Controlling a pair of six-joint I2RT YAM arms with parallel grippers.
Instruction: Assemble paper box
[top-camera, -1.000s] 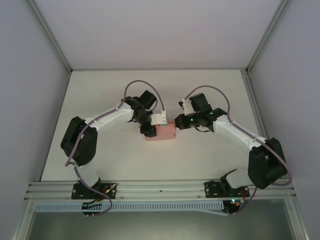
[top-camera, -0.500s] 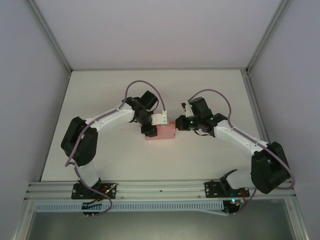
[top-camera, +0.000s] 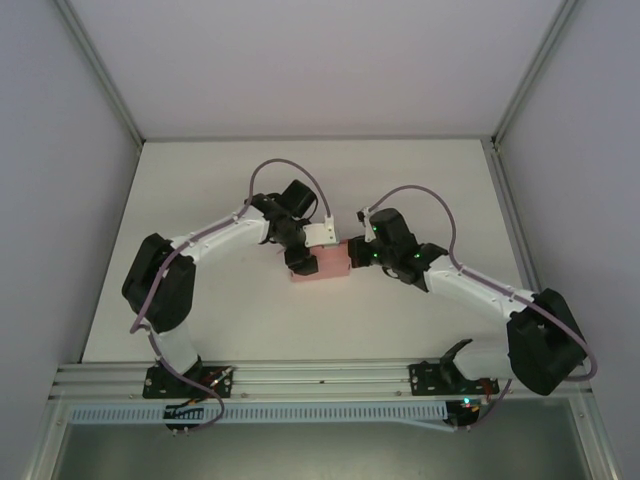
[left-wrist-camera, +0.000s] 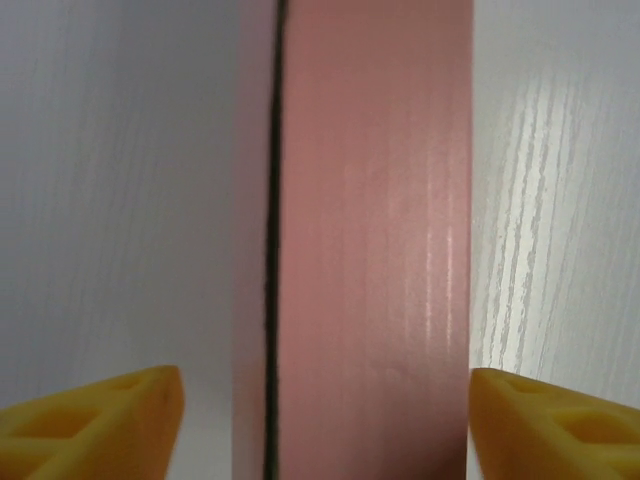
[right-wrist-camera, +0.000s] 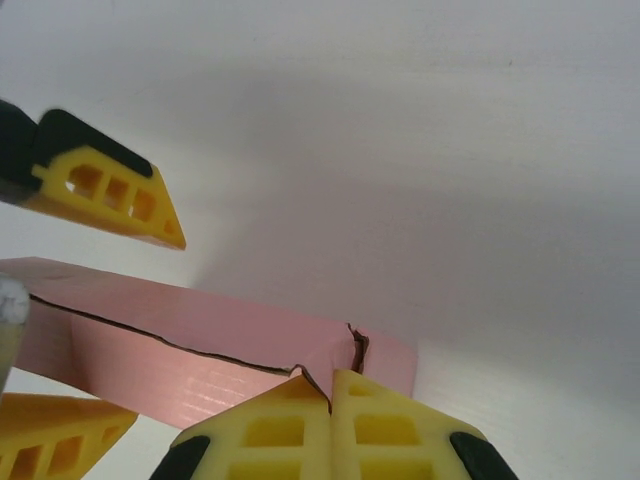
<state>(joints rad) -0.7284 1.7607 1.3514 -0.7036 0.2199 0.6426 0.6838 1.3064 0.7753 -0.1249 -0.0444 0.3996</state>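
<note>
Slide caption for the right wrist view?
Closed right end effector at the pink paper box's end; open left end effector straddles it.

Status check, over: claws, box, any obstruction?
Left claw open, straddling the paper box. Right claw shut, tips against its end. It lies on table, top seam showing. Left fingers close ahead.

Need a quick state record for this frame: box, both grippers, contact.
paper box: pink, folded into box shape, dark seam along one long edge
location: mid-table, between the two grippers
left gripper: open, fingers straddling the box, gap on one side
right gripper: shut, tips at the box's end corner
flap pinched by right: cannot tell
</note>
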